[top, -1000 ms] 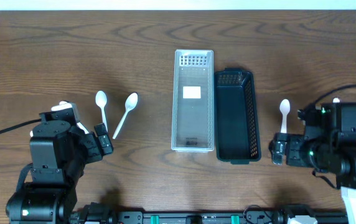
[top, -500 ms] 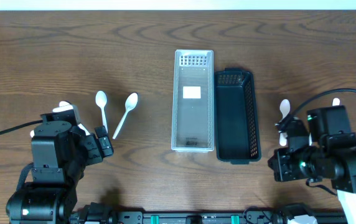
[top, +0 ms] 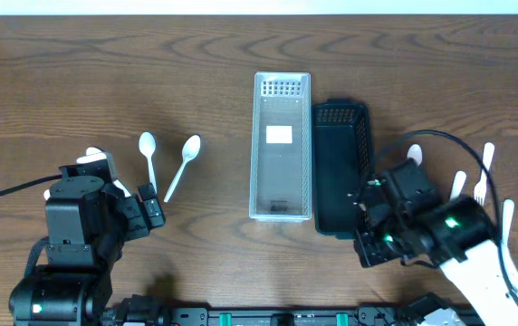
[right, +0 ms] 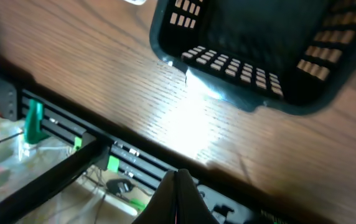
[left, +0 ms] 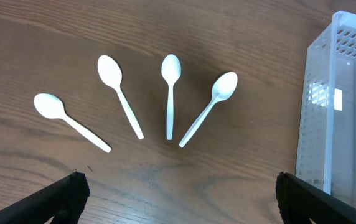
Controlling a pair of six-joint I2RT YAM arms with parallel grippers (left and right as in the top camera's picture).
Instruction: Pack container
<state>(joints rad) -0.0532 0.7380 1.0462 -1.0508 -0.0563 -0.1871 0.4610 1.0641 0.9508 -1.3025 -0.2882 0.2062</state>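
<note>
Left arm (top: 82, 217): stands at the near-left corner of the wooden table (top: 214, 81), behind a row of cutlery.
Left gripper (left: 178, 190): jaws spread wide and holding nothing; in the wrist view the two black fingertips sit at the frame's lower corners, above the tabletop.
White spoons (left: 170, 93): four lie fanned out on the wood ahead of the left gripper, bowls pointing away from it and handles converging, none touching another. The overhead view shows two in full, the others being hidden by the arm.
Clear container (top: 257, 145): upright at the centre of the table, long side running away from the robot, with a white label (top: 279, 135) on its floor.
Black basket (top: 316, 172): just beside the clear container's right wall, set slightly nearer the robot.
Right gripper (right: 177, 180): fingers pressed together with nothing between them, hovering over the table's near edge off the black basket's near end.
White cutlery (top: 459, 184): several pieces lie spread on the far right, beyond the right arm (top: 422, 226), well apart from both containers.
</note>
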